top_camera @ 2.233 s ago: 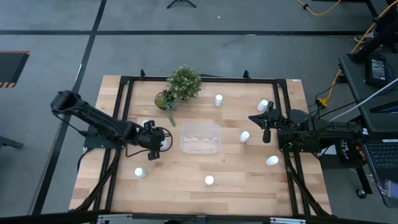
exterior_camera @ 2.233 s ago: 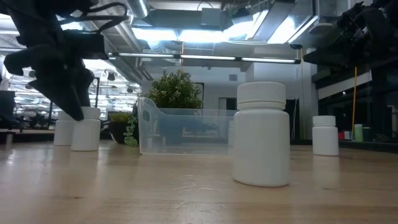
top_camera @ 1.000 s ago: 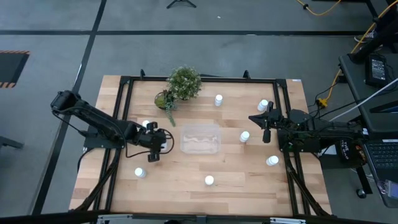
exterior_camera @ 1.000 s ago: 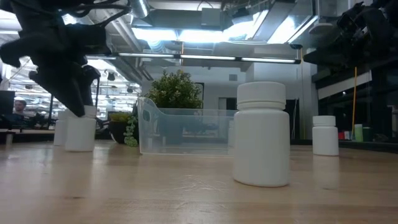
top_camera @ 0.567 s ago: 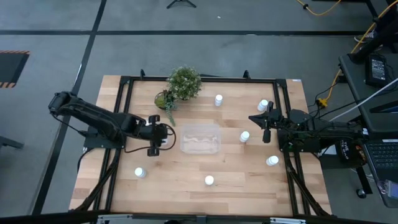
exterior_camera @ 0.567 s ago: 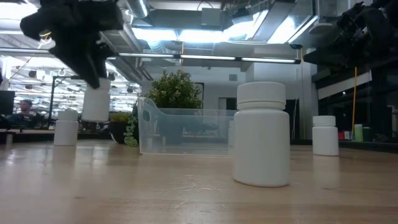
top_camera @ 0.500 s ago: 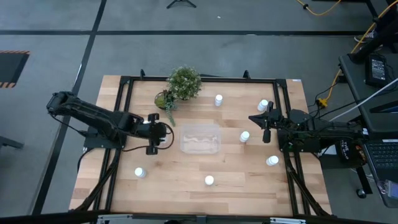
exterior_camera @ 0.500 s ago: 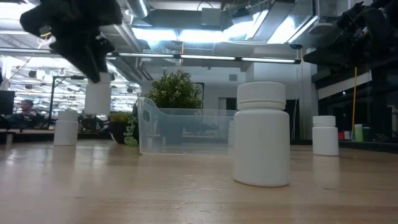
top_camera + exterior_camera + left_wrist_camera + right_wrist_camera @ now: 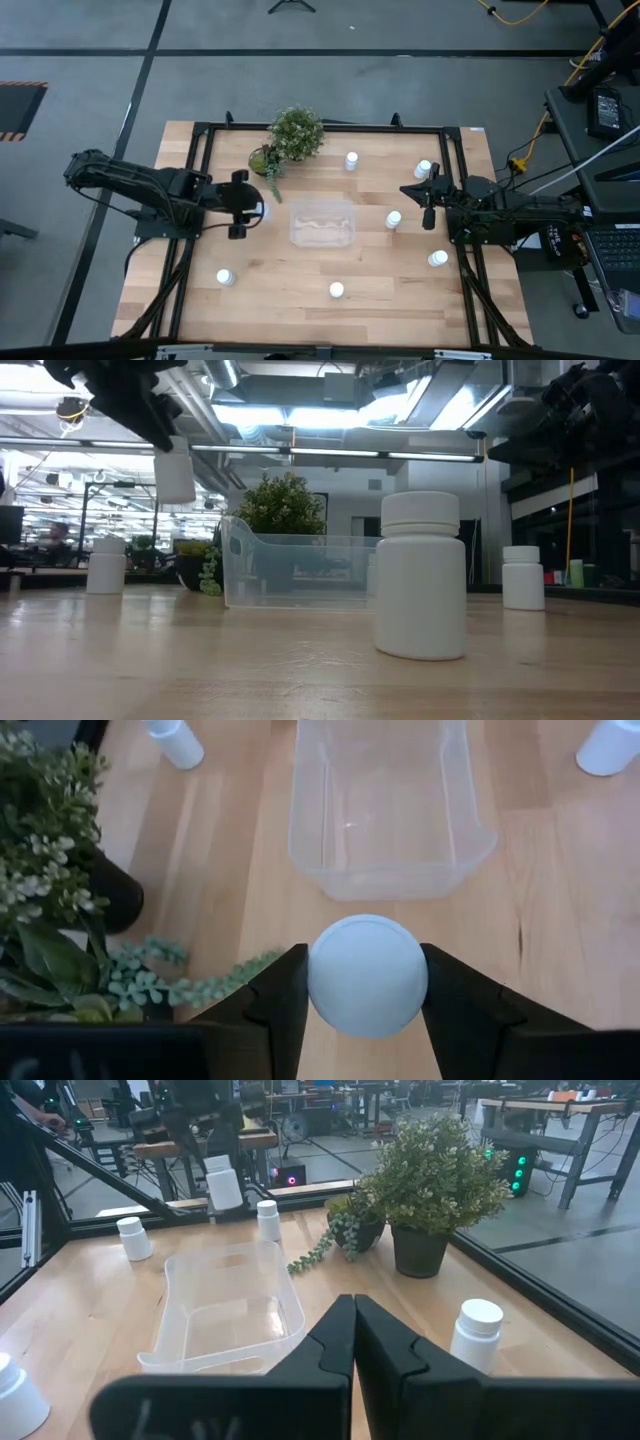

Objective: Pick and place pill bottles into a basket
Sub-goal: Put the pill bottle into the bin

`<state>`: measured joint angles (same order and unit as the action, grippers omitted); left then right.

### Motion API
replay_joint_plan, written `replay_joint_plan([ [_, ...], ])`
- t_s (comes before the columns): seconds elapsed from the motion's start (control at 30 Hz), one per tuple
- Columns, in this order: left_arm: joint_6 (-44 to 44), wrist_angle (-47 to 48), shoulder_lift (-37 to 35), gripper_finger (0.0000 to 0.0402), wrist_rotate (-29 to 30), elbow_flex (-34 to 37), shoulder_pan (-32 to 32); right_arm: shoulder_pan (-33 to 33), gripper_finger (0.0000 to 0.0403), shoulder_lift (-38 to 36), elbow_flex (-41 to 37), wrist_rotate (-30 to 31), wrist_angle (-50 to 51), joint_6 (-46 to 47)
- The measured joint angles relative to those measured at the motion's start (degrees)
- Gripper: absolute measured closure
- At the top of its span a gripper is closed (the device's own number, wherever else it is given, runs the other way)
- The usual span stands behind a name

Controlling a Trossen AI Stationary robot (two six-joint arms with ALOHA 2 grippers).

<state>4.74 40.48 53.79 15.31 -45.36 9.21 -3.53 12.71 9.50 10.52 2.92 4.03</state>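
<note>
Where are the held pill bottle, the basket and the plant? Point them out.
held pill bottle (image 9: 368, 976): left wrist view, on its cap.
basket (image 9: 322, 238): high view, on its near rim.
plant (image 9: 296, 131): high view, on its leaves.

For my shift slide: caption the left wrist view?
Left gripper holding white capped pill bottle before empty clear plastic basket.

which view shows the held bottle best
Left wrist view: the bottle fills the centre, clamped between the left gripper fingers. Low view shows it small, lifted in the air. Right wrist shows it far off. High view mostly hides it.
</note>
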Motion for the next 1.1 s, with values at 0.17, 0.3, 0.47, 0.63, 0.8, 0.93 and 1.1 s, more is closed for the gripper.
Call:
replay_joint_plan([
  [0.17, -2.38, -7.12, 2.24, 0.0245, -0.1, -0.02, 0.0, 0.01, 0.0391, 0.0, 0.0, 0.0, -0.02, -0.02],
  [0.3, -8.7, -13.86, 5.18, 0.0245, -4.06, -0.02, -0.03, 0.0, 0.0391, 0.0, 0.0, 0.02, -0.02, 0.12],
  [0.47, -10.92, -18.34, 8.62, 0.0245, -4.31, -0.02, -2.14, 0.01, 0.0391, 0.0, 0.0, 0.01, -0.04, 0.18],
  [0.63, -12.2, -23.52, 13.18, 0.0245, -6.04, -0.32, -5.63, 0.02, 0.0391, 0.0, 0.0, 0.0, -0.07, 0.24],
  [0.8, -11.9, -20.61, 18.15, 0.0245, -7.8, -4.83, -8.87, 0.02, 0.0391, -0.01, 0.0, 0.01, -0.07, 0.31],
  [0.93, -11.47, -16.94, 21.76, 0.0245, -7.94, -9.29, -9.75, 0.02, 0.0391, 0.0, 0.0, 0.0, -0.07, 0.2],
  [1.1, -11.07, -12.22, 25.85, 0.0245, -7.98, -13.7, -9.75, 0.02, 0.0391, -0.02, 0.0, 0.01, -0.04, 0.06],
])
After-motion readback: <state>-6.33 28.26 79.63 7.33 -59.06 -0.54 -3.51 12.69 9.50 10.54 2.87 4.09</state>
